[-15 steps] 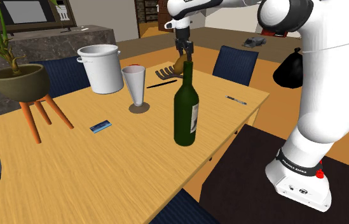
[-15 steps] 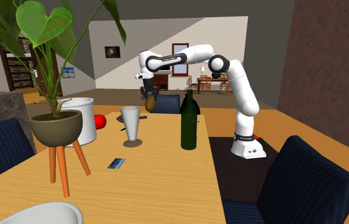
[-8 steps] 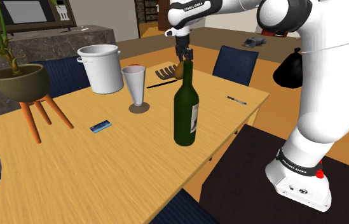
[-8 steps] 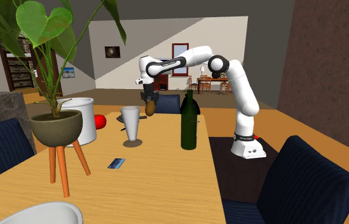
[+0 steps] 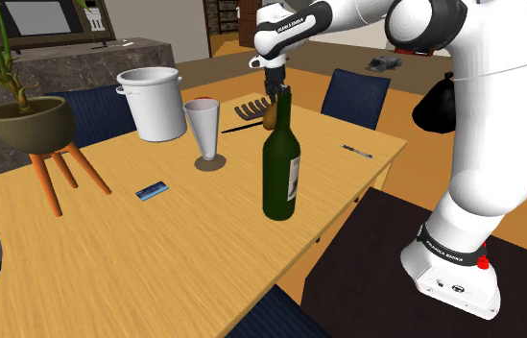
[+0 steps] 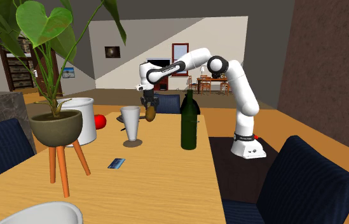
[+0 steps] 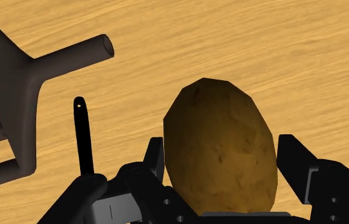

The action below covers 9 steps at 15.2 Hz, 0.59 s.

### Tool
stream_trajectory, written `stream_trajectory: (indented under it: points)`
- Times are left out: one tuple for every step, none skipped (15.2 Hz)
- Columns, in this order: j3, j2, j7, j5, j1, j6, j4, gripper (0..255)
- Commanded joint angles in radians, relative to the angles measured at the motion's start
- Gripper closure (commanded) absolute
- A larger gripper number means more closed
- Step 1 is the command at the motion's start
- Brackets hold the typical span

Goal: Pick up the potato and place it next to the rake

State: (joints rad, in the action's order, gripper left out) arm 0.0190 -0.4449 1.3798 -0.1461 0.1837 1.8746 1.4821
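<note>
On the shoulder view's left a potted plant (image 5: 31, 125) stands on orange legs on the wooden bench (image 5: 155, 250). To its right come a white pot (image 5: 153, 104), a small blue card (image 5: 153, 190) lying flat, and a tall glass (image 5: 203, 130). Past the glass, toward the far edge, lies the dark rake (image 5: 248, 106), with a thin black stick (image 5: 242, 128) just beside it. Right of the rake the tool (image 5: 273, 97) points down, its two fingers pinching the brown potato (image 7: 220, 133). The potato hangs low over the bench near the rake's head, partly hidden in this view behind the neck of a dark green bottle (image 5: 281, 168) that stands upright nearer the camera. Whether the potato touches the wood cannot be told. In the wrist view the rake's short stub end points toward the potato, with bare wood between them. Further right a pen (image 5: 356, 151) lies near the bench's edge.
</note>
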Motion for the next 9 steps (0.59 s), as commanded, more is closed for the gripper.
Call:
stream_trajectory:
  points:
    - [0.000,-0.005,-0.003,-0.001,0.001,0.025,0.018,255]
    - [0.000,-0.008,-0.005,-0.002,0.001,0.036,0.027,255]
    - [0.001,-0.012,-0.006,-0.002,0.001,0.048,0.035,255]
    - [0.001,-0.016,-0.008,-0.003,0.001,0.059,0.043,255]
    - [0.001,-0.019,-0.009,-0.003,0.001,0.071,0.051,255]
    - [0.001,-0.023,-0.011,-0.004,0.001,0.082,0.058,255]
    - [0.001,-0.028,-0.013,-0.004,0.001,0.093,0.065,255]
    - [0.001,-0.032,-0.014,-0.005,0.001,0.105,0.072,255]
    - [0.001,-0.039,-0.017,-0.006,0.002,0.121,0.082,255]
